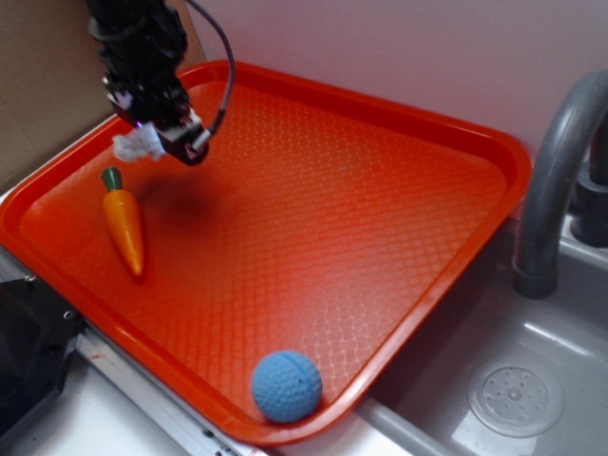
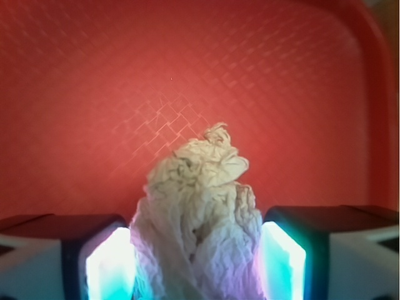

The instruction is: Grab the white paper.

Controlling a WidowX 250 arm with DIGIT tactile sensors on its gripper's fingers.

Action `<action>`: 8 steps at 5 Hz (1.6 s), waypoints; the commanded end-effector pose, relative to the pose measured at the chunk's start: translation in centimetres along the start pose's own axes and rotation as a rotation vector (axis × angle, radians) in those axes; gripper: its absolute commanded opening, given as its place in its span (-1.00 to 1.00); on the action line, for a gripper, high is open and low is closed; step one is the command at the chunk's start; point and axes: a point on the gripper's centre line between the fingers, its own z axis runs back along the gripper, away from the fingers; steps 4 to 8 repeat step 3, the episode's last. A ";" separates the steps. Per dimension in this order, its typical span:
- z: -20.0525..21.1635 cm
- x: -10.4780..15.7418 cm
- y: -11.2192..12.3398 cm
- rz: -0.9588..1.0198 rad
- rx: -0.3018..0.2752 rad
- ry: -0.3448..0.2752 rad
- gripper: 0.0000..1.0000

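The gripper (image 1: 160,138) is closed on the white paper (image 1: 138,145) — the wrist view shows the crumpled wad (image 2: 200,212) wedged between the two fingers (image 2: 109,265), touching both pads and bulging out past their tips. In the exterior view the gripper hangs over the far left part of the orange tray (image 1: 399,123), and a blurred shadow on the tray beneath it suggests the paper is already off the surface (how high, the pictures do not say).

Just beside and below the gripper lies the toy carrot (image 1: 124,223), apart from the paper and untouched. Well away, in the near corner of the tray, sits the blue ball (image 1: 286,386). Beyond the tray's right edge are the grey sink (image 1: 532,380) and its faucet (image 1: 556,180).

So the grab itself looks essentially done — paper pinched and apparently lifted. What may remain, as I judge it, is only to hold the grip firm and raise the wad clear, since soft tissue can slip from the jaws.
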 end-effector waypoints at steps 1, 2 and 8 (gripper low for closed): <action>9.1 0.5 -0.3 0.115 -0.097 -0.020 -1.00; 11.2 0.4 -0.2 0.165 -0.127 -0.005 -1.00; 10.9 0.3 -1.0 0.094 -0.149 0.022 -1.00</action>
